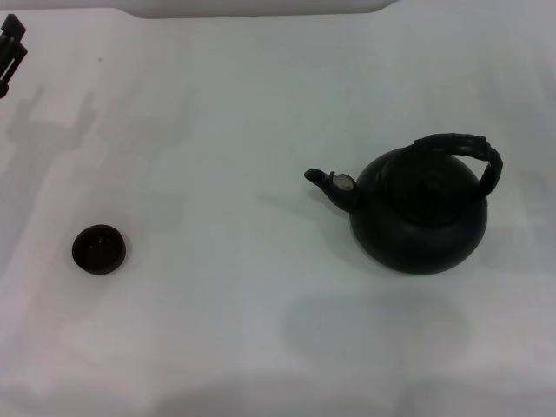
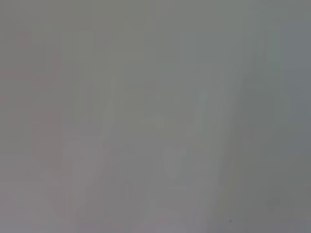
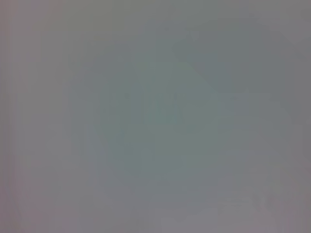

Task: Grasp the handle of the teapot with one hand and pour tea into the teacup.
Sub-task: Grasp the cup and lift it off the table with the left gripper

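Note:
The matte-black teapot stands upright on the white table at the right of the head view, its short spout pointing left. Its thick black ribbed handle arches over the top. The tiny dark teacup stands at the left, far from the teapot. My left gripper shows only as a dark part at the upper left edge, well away from both. My right gripper is out of view. Both wrist views show only blank grey surface.
The white table spreads across the whole head view, with its far edge at the top. Soft shadows lie at the upper left and below the teapot.

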Controlling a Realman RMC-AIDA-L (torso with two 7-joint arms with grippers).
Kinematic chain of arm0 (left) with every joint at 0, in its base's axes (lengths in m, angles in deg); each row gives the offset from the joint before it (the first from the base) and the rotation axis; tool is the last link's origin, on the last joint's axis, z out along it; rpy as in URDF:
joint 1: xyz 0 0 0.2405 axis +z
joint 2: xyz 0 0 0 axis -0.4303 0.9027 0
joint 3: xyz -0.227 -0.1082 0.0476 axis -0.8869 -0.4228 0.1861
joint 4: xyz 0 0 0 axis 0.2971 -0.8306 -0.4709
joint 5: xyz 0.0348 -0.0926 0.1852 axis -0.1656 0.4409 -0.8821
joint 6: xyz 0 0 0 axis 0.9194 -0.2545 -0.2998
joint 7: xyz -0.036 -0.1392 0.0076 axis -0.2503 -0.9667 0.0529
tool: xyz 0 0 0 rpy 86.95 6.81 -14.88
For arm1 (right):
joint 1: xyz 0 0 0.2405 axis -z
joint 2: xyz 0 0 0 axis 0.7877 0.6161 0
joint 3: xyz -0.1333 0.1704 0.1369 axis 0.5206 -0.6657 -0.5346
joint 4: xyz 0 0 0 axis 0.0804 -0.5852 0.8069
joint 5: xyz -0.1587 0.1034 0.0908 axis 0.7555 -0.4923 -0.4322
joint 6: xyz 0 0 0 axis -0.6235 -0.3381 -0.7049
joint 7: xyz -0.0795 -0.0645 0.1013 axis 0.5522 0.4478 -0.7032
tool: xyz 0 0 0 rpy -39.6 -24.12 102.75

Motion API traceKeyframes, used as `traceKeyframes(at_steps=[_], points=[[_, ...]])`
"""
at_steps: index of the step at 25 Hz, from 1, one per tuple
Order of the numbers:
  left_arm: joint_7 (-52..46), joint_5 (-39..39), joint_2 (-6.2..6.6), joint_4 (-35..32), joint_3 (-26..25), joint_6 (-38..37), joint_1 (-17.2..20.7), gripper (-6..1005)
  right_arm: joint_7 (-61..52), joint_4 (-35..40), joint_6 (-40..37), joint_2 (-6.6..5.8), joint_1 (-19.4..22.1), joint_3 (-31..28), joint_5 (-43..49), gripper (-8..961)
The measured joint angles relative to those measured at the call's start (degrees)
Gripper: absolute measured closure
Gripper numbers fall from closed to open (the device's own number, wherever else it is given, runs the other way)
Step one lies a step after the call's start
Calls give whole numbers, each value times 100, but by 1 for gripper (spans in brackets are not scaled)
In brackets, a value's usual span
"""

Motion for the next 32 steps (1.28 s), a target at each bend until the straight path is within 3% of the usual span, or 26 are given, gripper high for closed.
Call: traceKeyframes(at_steps=[14,26,32], points=[[-74,-44,7,2,8,-38,-27,225,-15,-18,-33,0,-7,-3,-10,79],[-328,-661,17,-42,8,-216,-97,224,-17,-18,-14,0,-41,0,-3,79],[-728,-1017,11,-409,8,-259,-14,224,-17,-18,-36,0,-35,-3,-10,80]])
